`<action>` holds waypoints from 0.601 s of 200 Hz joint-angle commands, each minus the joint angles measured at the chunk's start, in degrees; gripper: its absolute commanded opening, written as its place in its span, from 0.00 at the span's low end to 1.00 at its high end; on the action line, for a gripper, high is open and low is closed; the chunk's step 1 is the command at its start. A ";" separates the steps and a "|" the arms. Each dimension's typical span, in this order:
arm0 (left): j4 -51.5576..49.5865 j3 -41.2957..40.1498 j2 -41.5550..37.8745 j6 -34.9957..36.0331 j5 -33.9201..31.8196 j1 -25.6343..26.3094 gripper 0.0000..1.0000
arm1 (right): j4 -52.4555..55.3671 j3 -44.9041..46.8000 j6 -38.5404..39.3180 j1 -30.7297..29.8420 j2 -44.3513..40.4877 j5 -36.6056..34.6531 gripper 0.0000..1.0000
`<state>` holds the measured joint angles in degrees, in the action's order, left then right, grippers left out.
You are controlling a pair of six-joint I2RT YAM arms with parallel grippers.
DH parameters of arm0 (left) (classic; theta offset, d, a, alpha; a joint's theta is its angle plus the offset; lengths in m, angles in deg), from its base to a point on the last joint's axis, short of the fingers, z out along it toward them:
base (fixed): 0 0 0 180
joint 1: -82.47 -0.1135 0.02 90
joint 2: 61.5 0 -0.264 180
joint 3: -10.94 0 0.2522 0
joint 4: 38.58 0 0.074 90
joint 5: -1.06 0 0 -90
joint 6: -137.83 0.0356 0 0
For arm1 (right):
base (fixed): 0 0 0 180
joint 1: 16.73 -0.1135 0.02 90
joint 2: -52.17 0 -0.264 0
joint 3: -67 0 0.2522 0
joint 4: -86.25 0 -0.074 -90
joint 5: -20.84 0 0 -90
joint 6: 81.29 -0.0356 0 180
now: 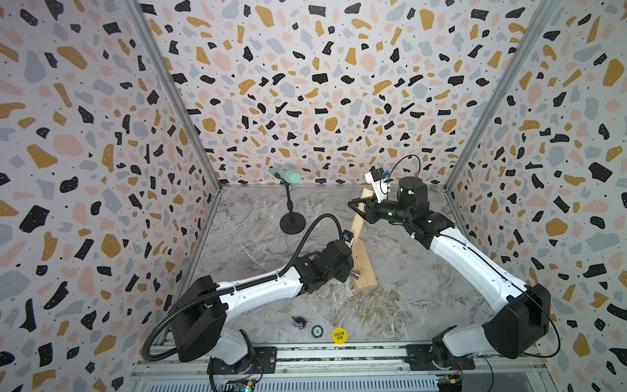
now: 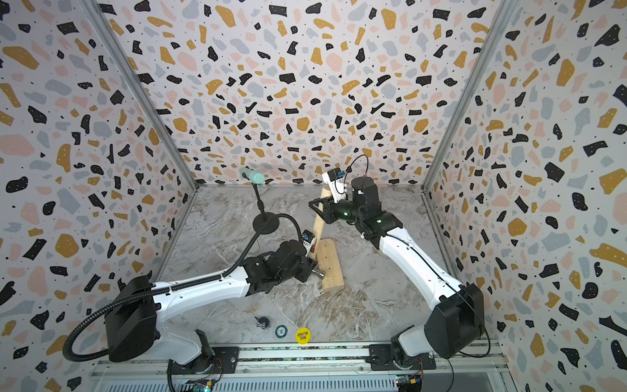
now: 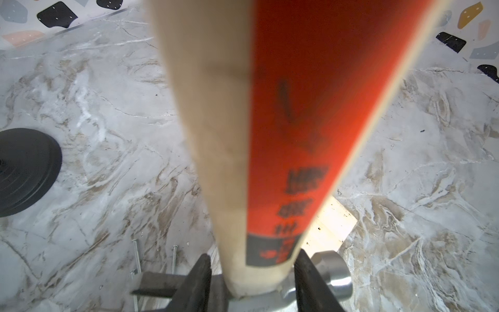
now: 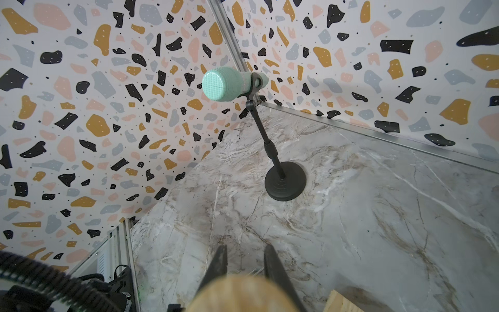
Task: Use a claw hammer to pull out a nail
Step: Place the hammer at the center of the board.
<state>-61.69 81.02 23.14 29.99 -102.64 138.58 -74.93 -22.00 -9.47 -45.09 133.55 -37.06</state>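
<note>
The claw hammer (image 1: 359,220) stands tilted, its pale handle (image 2: 318,225) rising away from the wood block (image 1: 365,268). Its silver head (image 3: 332,272) sits at the block's left edge, with the dark claw (image 3: 151,287) reaching out over the marble. My right gripper (image 1: 359,207) is shut on the handle's upper part, whose blurred end (image 4: 243,294) fills the space between its fingers (image 4: 272,264). My left gripper (image 3: 253,254) straddles the handle just above the head. One pad touches the orange-and-black label (image 3: 310,108), and the other stands slightly off the wood. Thin grey nails (image 3: 174,256) lie flat on the marble by the claw.
A mint microphone (image 1: 286,176) on a black stand with a round base (image 1: 292,222) stands behind the left arm. A yellow disc (image 1: 339,336), a small round chip (image 1: 317,331) and a small dark object (image 1: 299,322) lie near the front rail. Patterned walls close in three sides.
</note>
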 commanded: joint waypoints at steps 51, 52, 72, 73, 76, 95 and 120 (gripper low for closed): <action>-0.06 1.51 1.49 -0.61 -1.77 0.38 0.44 | -3.80 -5.44 -2.90 -0.36 -1.94 3.12 0.00; -0.06 1.56 1.49 -0.61 -1.77 0.35 0.44 | -3.81 -5.49 -2.91 -0.33 -1.94 3.13 0.00; 0.15 1.47 1.58 -0.52 -1.91 0.31 0.44 | -3.81 -5.44 -2.98 -0.38 -1.76 3.66 0.00; 0.18 1.49 1.58 -0.52 -1.93 0.31 0.44 | -3.82 -5.40 -2.95 -0.38 -1.80 3.67 0.00; 0.31 1.43 1.58 -0.52 -1.93 0.32 0.44 | -3.87 -5.36 -3.00 -0.38 -1.76 3.67 0.00; 1.72 0.49 0.89 -0.63 -1.81 0.31 0.46 | -4.00 -5.11 -3.17 -0.21 -1.76 3.89 0.00; 3.25 -0.58 0.21 -0.61 -2.12 0.31 0.46 | -4.56 -4.78 -3.85 0.36 -1.74 4.84 0.00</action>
<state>-61.07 81.00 23.86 29.62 -103.56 138.78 -74.40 -22.17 -8.92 -44.92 133.77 -37.10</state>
